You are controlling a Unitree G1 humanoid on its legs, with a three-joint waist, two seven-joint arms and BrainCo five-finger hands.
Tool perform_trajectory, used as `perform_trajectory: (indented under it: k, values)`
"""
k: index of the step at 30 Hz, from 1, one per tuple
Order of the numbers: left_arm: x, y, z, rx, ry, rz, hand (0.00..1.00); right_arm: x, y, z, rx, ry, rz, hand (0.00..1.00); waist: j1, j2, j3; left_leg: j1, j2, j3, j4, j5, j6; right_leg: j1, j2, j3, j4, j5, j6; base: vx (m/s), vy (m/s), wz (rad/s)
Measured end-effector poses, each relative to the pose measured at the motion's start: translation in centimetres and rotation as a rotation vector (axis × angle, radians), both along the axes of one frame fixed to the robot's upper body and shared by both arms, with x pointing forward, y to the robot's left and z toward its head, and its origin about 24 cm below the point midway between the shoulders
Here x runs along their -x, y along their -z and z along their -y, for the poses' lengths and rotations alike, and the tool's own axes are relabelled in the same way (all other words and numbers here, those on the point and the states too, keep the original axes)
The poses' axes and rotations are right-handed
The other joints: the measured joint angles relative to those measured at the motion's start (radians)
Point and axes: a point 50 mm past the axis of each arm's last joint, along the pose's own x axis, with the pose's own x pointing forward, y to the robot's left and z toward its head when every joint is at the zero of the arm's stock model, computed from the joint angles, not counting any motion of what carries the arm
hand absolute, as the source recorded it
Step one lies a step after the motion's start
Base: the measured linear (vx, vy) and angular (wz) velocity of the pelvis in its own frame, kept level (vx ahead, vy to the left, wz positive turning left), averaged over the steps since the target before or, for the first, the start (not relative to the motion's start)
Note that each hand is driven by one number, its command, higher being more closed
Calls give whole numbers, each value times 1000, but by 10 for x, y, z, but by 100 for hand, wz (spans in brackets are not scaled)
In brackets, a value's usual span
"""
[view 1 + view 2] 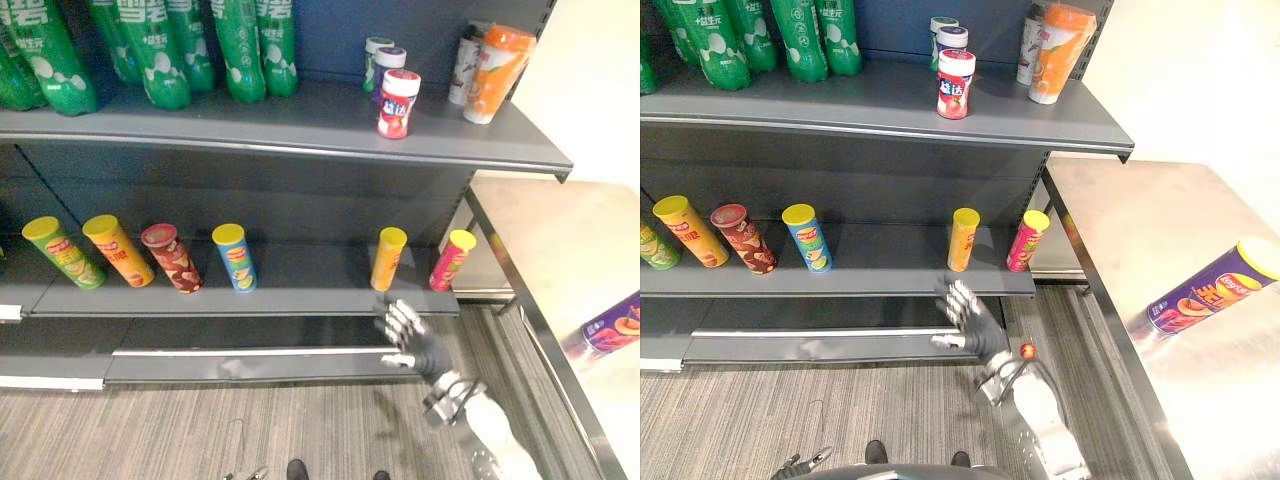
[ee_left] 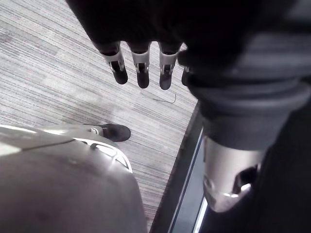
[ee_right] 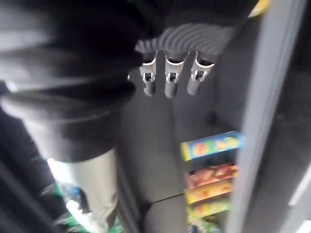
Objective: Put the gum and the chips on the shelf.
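1. R hand [image 1: 968, 318]: fingers spread straight, holds nothing; in front of lower shelf [image 1: 890, 278], just below orange can [image 1: 962, 238].
2. L hand [image 2: 142, 73]: fingers straight, empty, over carpet [image 2: 58, 87].
3. Red-white gum [image 1: 954, 84]: upright on top shelf [image 1: 840, 108].
4. Standing on steel table [image 1: 1120, 230]: purple chips [image 1: 1202, 288], well apart from R hand. R eye view has whole can, L eye view just part at its edge.
5. Labels too small to read.

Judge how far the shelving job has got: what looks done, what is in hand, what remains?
Looks done: the red-and-white gum bottle stands on the grey metal upper shelf. In hand: nothing; the right robot hand hovers open before the lower shelf, the left robot hand hangs open above the floor. Probably left: the purple cylindrical chip can standing on the steel table.
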Motion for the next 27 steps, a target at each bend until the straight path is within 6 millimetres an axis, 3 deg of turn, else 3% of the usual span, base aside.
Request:
perform_trajectory:
  k: [1,4,8,12,15,18,24,26,27]
  values:
    - [0,0,1,-4,-3,-3,0,8,27,7,85,31,-106,0,-5,5,2,0,-2,8,0,-2,-1,-2,-3,3,1,0,1,58,37,-7]
    - [0,2,7,4,-8,-7,0,30,74,35,249,146,-321,0,-11,27,1,3,-11,14,0,-11,0,-3,-11,7,1,-2,6,68,41,-7]
    - [-4,3,13,2,21,-9,0,73,122,78,435,332,-629,0,-12,52,5,19,-21,16,0,-23,5,14,-21,7,7,-7,16,84,41,0]
    - [-5,2,14,-3,38,-10,0,102,139,102,457,506,-818,0,-13,59,8,43,-22,16,0,-34,2,32,-23,6,16,-22,24,80,12,-1]
    - [-5,3,14,-3,38,-9,0,131,149,109,454,576,-966,0,-11,58,10,60,-22,17,0,-43,-2,48,-23,6,16,-31,24,83,-7,1]
    - [-5,3,14,4,36,-7,0,146,152,111,441,616,-1025,0,-12,61,19,85,-22,27,0,-54,-3,66,-23,15,19,-37,26,80,-3,-10]
    - [-15,1,14,8,53,31,0,161,154,114,337,773,-1087,0,-18,47,64,141,-32,86,7,-83,2,27,-43,71,170,-110,39,54,36,-26]
    - [-17,1,15,16,36,43,0,162,154,111,278,837,-1092,0,-16,48,79,142,-35,133,8,-93,10,-8,-44,114,193,-103,55,7,77,-76]
    - [-21,0,17,19,36,51,0,157,153,110,234,877,-1070,0,-17,59,97,126,-14,191,37,-123,22,-59,-27,157,236,-65,79,-19,55,-91]
